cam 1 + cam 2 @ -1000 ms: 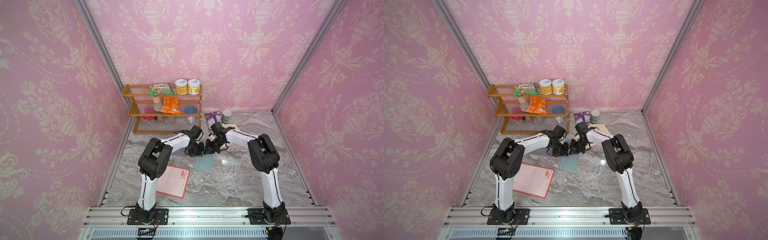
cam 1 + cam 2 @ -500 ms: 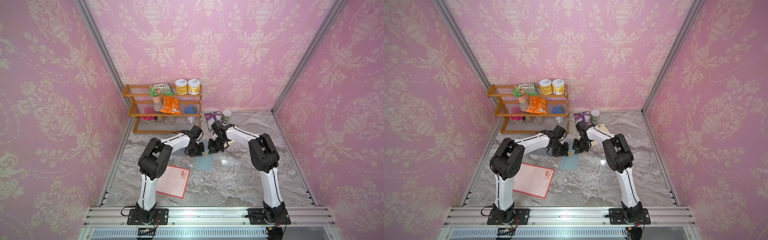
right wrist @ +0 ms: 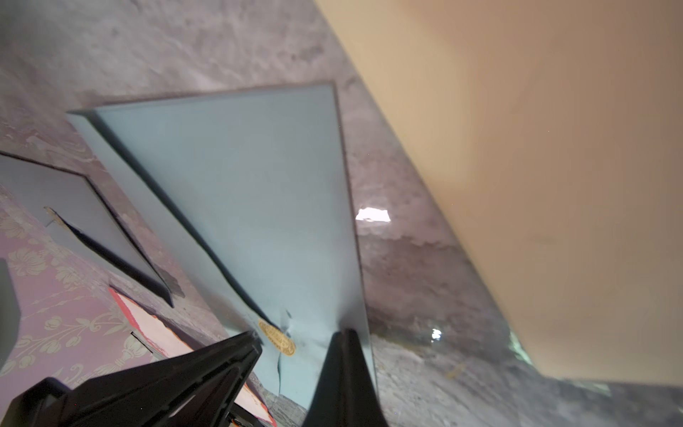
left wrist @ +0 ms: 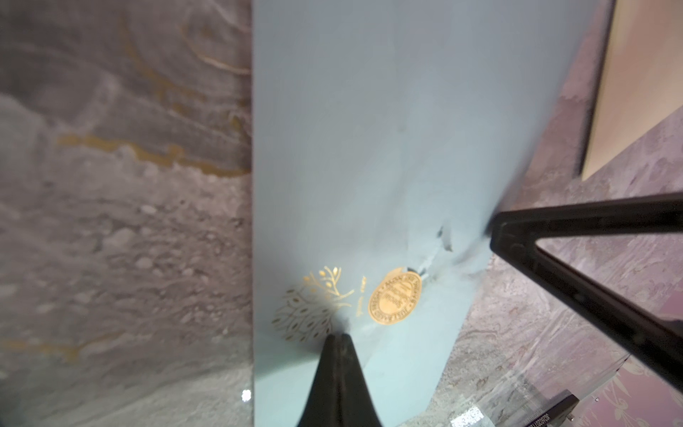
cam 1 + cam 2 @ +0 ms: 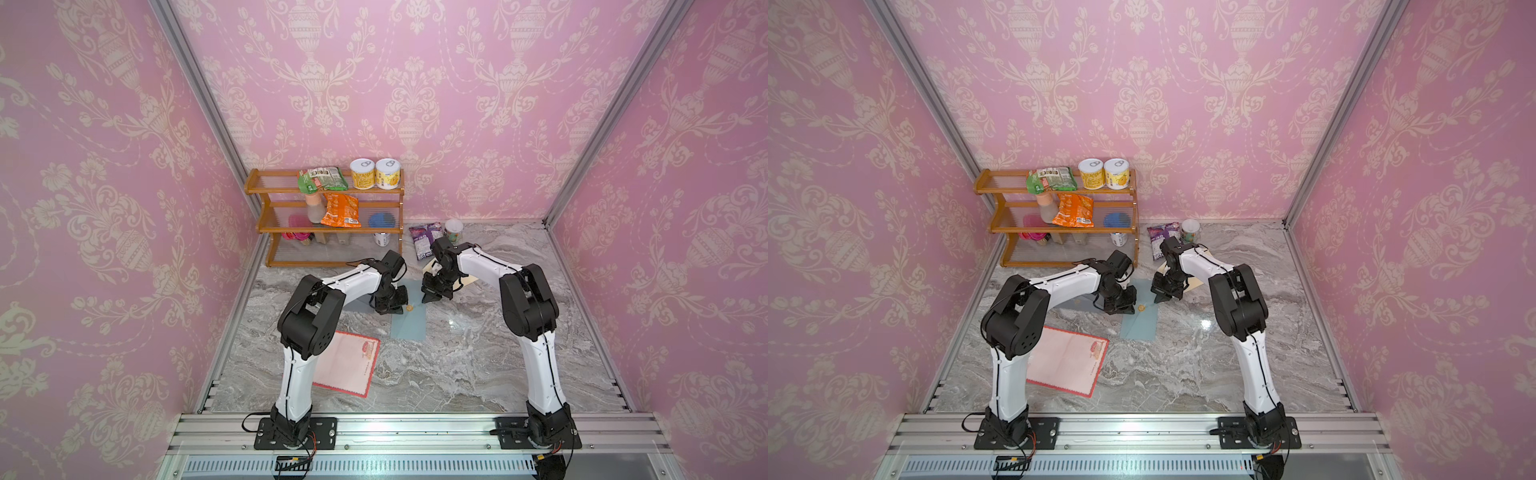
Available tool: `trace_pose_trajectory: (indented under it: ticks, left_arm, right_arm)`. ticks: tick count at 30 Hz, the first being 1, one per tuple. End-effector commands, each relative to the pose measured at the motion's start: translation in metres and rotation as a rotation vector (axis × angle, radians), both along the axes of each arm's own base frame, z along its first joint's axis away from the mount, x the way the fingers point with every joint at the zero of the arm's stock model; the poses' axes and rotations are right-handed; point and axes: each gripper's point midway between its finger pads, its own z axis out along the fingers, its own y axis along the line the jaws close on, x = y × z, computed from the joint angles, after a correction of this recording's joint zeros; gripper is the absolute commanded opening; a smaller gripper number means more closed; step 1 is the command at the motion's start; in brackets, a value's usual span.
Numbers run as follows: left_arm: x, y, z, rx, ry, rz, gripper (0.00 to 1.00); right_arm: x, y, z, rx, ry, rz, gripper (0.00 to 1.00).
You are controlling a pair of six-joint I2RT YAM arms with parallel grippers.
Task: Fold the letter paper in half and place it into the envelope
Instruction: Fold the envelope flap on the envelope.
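We should pin the envelope (image 5: 409,326) with the left gripper (image 5: 400,309) and ease it open with the right gripper (image 5: 427,300), both closed beside the gold seal (image 5: 409,308); the letter paper (image 5: 347,365) lies unfolded, near left.

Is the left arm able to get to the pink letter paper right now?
Probably yes. The paper lies flat beside the left arm's base with nothing on it. But the left fingers are shut on the envelope, so they must let go first.
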Motion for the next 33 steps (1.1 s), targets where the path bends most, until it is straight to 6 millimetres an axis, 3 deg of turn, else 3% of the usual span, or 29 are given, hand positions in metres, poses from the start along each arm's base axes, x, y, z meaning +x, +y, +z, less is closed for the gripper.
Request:
trace_pose_trajectory:
  ticks: [1,6,11,21,24,28,33]
  left_arm:
    - [-0.004,-0.009,-0.012,0.028,0.031,-0.030,0.00]
    - [0.001,-0.024,-0.022,0.010,0.051,-0.031,0.00]
    - [-0.007,-0.020,-0.036,0.030,0.091,-0.051,0.00]
    - [-0.027,0.031,-0.029,0.122,0.093,-0.100,0.00]
    - [-0.032,0.036,-0.026,0.131,0.090,-0.124,0.00]
    - [-0.032,0.026,-0.027,0.106,0.087,-0.126,0.00]
    - [-0.023,-0.001,-0.027,0.078,0.067,-0.128,0.00]
  right_arm:
    - [-0.011,-0.015,-0.033,-0.084,0.066,-0.014,0.00]
    - [-0.012,-0.015,-0.032,-0.083,0.067,-0.021,0.00]
    - [-0.013,-0.015,-0.034,-0.082,0.075,-0.030,0.00]
    - [-0.016,-0.018,-0.042,-0.102,0.093,-0.036,0.00]
    - [-0.016,-0.018,-0.043,-0.104,0.093,-0.038,0.00]
    - [-0.014,-0.018,-0.042,-0.104,0.090,-0.041,0.00]
    - [-0.013,-0.015,-0.042,-0.095,0.091,-0.045,0.00]
